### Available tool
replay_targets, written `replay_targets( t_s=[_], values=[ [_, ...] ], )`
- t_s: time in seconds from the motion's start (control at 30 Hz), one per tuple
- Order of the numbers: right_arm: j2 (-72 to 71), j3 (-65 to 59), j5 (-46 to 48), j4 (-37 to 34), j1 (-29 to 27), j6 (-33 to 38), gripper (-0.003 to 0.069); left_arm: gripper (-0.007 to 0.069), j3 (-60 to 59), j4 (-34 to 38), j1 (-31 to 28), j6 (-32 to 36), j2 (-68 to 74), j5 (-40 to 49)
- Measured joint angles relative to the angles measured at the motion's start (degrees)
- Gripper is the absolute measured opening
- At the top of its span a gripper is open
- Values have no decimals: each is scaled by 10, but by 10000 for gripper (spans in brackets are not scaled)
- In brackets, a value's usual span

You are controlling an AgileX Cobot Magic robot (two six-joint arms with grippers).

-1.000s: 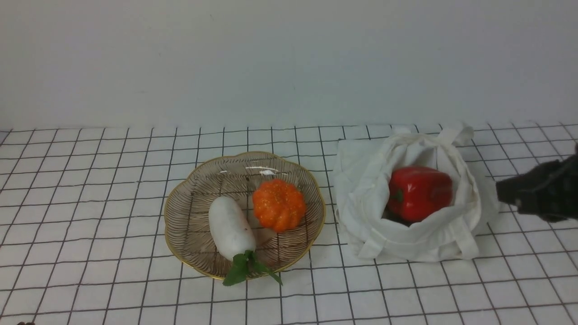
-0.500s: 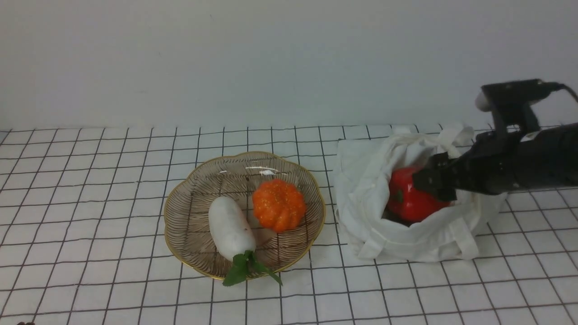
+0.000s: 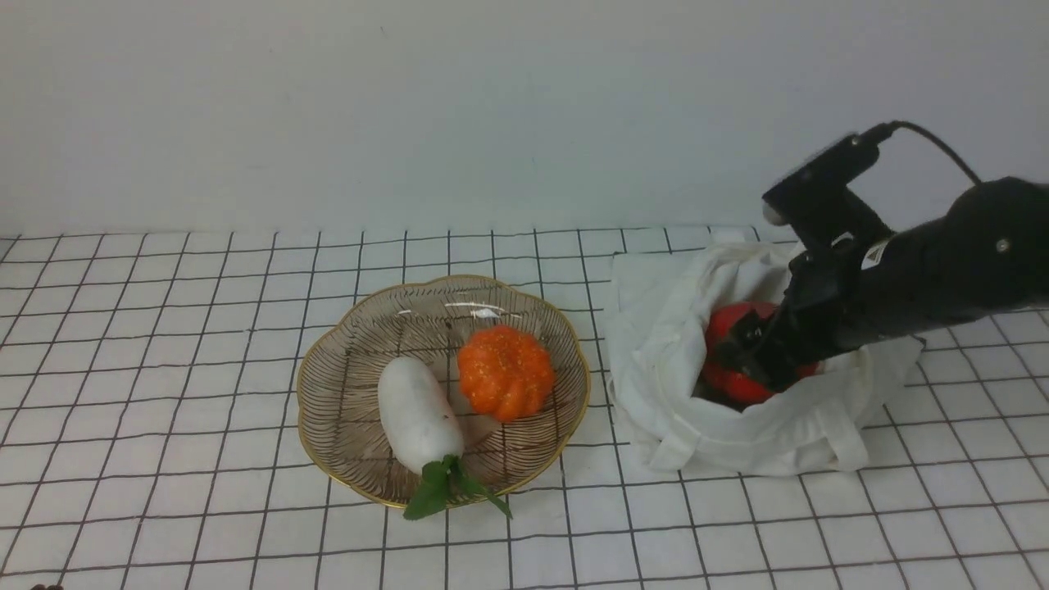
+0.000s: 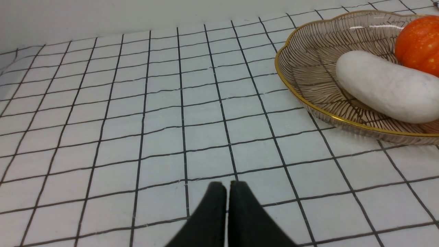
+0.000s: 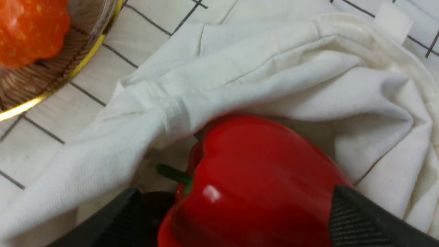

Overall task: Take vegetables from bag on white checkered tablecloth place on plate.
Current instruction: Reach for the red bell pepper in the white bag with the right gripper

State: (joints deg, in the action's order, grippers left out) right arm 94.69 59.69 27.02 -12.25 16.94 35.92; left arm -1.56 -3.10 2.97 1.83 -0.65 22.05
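The red bell pepper (image 3: 732, 321) lies inside the open white cloth bag (image 3: 672, 328) on the checkered tablecloth (image 3: 164, 328), at the right. My right gripper (image 3: 758, 352) reaches down into the bag, open, with one finger on each side of the pepper (image 5: 253, 171); one finger (image 5: 356, 219) lies against its side. The bag's folded rim (image 5: 274, 61) lies just beyond the pepper. The plate (image 3: 352, 352) stands left of the bag. My left gripper (image 4: 228, 187) is shut and empty, low over bare tablecloth left of the plate (image 4: 301, 99); it does not show in the front view.
The plate holds a white radish (image 3: 415, 414) with green leaves and a small orange pumpkin (image 3: 506, 370). The pumpkin (image 5: 31, 27) and the gold rim (image 5: 51, 92) also show in the right wrist view. A white wall stands behind the table.
My right arm has come in from the right edge, swung over the bag and lowered its gripper around the pepper. The plate, radish, pumpkin and bag have not moved.
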Motion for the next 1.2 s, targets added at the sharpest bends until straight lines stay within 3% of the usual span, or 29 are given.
replay_targets(
  t_s=[0.17,0.3,0.43,0.5,0.57,0.6,0.63,0.67,0.7,0.8,1.03,1.2],
  values=[
    [22,0,-16,79,10,1,691,-8,0,0,0,0,0,0],
    [34,1,-32,92,11,-1,681,-8,0,0,0,0,0,0],
    [39,3,-47,95,11,-5,627,-8,0,0,0,0,0,0],
    [39,3,-50,98,11,-11,564,-8,0,0,0,0,0,0],
    [39,5,-54,105,11,-19,454,-8,0,0,0,0,0,0],
    [38,6,-53,109,12,-21,363,-8,0,0,0,0,0,0],
    [38,6,-52,109,12,-21,345,-8,0,0,0,0,0,0],
    [38,6,-39,115,12,-23,214,-8,0,0,0,0,0,0],
    [38,5,-28,122,12,-23,127,-8,0,0,0,0,0,0],
    [28,4,0,122,12,-24,8,-8,0,0,0,0,0,0],
    [-24,4,11,126,12,-25,-13,-8,0,0,0,0,0,0],
    [-28,4,-9,90,12,-25,10,-8,0,0,0,0,0,0]
  ],
)
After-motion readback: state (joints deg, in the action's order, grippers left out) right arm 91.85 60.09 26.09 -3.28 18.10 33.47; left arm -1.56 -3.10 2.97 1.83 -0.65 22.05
